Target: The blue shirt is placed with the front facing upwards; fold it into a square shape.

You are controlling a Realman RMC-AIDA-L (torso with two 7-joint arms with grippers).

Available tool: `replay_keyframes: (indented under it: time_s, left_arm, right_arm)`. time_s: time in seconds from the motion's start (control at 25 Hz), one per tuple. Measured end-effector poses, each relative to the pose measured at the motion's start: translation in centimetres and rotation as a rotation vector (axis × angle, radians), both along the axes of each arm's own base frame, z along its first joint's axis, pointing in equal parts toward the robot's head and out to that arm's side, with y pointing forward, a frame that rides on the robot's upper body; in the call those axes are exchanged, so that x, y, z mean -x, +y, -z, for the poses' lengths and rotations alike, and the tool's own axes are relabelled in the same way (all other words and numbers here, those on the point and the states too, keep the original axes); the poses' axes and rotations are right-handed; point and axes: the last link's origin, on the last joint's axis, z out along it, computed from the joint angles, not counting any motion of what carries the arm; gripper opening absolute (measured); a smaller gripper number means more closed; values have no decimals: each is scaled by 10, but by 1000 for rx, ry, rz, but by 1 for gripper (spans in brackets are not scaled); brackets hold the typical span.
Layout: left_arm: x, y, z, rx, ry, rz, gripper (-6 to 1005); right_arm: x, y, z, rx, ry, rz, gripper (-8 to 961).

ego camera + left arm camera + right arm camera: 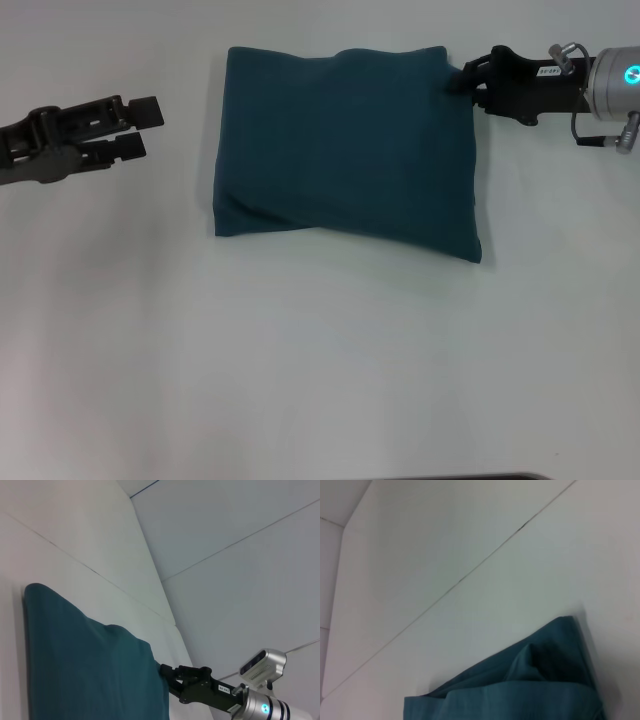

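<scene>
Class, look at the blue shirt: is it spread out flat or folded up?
Folded. The blue shirt lies as a compact, roughly square bundle with no sleeves, collar or lettering showing; the right gripper is at its far right corner.

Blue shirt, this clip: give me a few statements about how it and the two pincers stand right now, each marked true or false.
1. The blue shirt lies folded into a compact, roughly rectangular bundle on the white table. True.
2. The chest lettering faces up on the bundle. False: only plain blue cloth shows, no lettering.
3. The right pincer is at the bundle's far corner on the robot's right. True.
4. The left pincer grips the shirt's edge. False: it hangs over bare table, apart from the shirt, on the robot's left.
5. The shirt is spread flat with both sleeves out. False: no sleeves show; it is folded up.
</scene>
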Motion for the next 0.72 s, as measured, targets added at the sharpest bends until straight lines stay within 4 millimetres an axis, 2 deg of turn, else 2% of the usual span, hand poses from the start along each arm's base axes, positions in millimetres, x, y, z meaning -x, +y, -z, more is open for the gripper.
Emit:
replay_keyframes:
  time_s: [0.32, 0.72]
  left_arm:
    - [0, 0, 1, 3, 2, 0, 937]
    - [2, -1, 0, 4, -1, -2, 936]
  right_arm:
    - [0, 1, -1, -4, 1, 7, 106]
    - [6, 4, -9, -16, 11, -25, 81]
